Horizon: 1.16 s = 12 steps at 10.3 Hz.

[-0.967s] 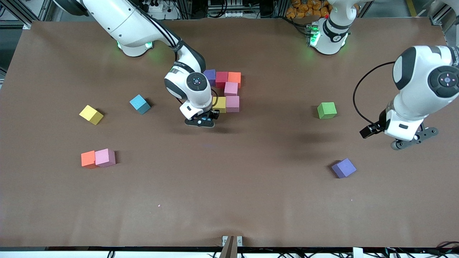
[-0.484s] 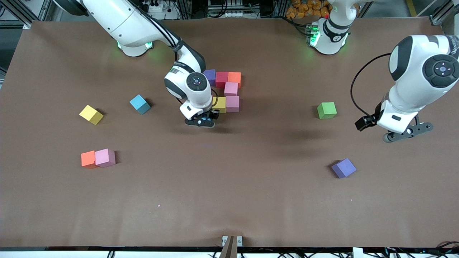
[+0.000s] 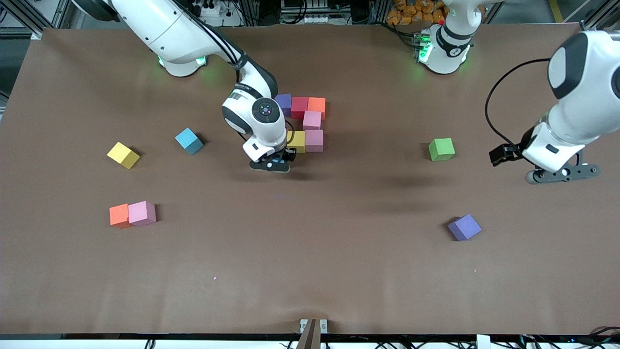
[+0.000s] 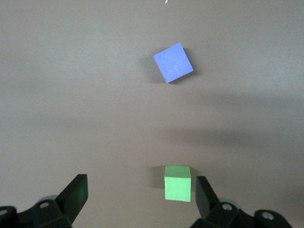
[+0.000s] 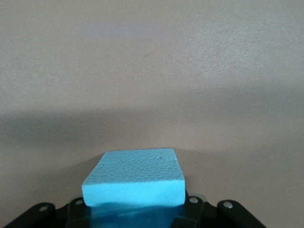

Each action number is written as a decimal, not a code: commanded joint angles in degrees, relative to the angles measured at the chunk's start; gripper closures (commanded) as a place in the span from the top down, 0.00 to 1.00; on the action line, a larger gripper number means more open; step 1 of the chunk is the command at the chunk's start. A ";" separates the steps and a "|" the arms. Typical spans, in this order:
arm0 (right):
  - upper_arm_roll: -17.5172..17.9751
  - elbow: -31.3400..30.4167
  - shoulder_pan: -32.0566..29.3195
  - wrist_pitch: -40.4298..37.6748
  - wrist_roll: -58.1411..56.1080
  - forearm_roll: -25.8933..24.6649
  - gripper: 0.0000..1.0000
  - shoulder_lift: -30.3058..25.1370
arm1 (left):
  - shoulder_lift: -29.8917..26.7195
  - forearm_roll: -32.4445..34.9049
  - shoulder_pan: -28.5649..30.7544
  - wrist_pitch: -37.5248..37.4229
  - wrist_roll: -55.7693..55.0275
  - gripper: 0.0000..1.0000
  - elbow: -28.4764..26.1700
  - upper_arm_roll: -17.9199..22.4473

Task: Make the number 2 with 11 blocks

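Note:
A partly built figure of blocks sits mid-table: purple (image 3: 284, 103), red (image 3: 299, 106) and orange (image 3: 317, 105) in a row, with a pink block (image 3: 312, 120), another pink (image 3: 314, 140) and a yellow (image 3: 296, 141) nearer the front camera. My right gripper (image 3: 273, 164) hangs just beside the yellow one, shut on a light blue block (image 5: 134, 178). My left gripper (image 3: 562, 173) is open in the air toward the left arm's end of the table, past the green block (image 3: 441, 149). The green block (image 4: 177, 183) lies below, close to one finger (image 4: 204, 194).
Loose blocks lie around: a blue one (image 3: 188, 141) and a yellow one (image 3: 123, 155) toward the right arm's end, an orange (image 3: 119, 215) and pink (image 3: 142, 213) pair touching nearer the front camera, and a purple block (image 3: 464, 227) nearer the camera than the green one.
The left arm has swung and lifted, carrying its open gripper toward the left arm's end of the table. The right arm and its blue block have stayed put.

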 commanded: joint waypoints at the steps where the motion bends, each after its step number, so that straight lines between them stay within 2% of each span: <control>1: 0.21 -1.27 -0.25 -0.41 -0.34 0.03 0.73 0.63 | 10.83 -0.76 -0.66 0.00 0.62 1.00 9.02 -0.01; 2: 0.21 -1.27 -0.42 -0.41 -0.87 0.03 1.00 0.37 | 14.44 -0.67 -0.93 2.53 0.09 1.00 10.44 -0.10; 4: 0.21 -1.18 -0.42 -0.50 -1.14 0.03 1.00 -0.07 | 17.72 -0.58 -1.11 7.90 -1.76 1.00 10.72 -0.10; 6: 0.21 -1.01 -0.51 -1.11 -1.05 0.20 1.00 -0.77 | 18.43 -0.49 -0.67 8.45 -1.68 1.00 10.72 0.07; 9: 0.73 -0.57 -1.65 -3.75 -1.13 0.82 1.00 -4.45 | 22.20 1.79 -0.93 10.90 -4.64 1.00 10.72 0.16; 10: 2.04 -0.57 -2.87 -4.80 -1.05 1.16 1.00 -6.30 | 23.43 1.88 -1.02 13.26 -8.06 1.00 10.72 0.16; 12: 6.17 0.31 -8.13 -7.61 -5.66 8.77 1.00 -9.73 | 25.72 1.88 -1.36 16.61 -12.03 1.00 10.80 0.25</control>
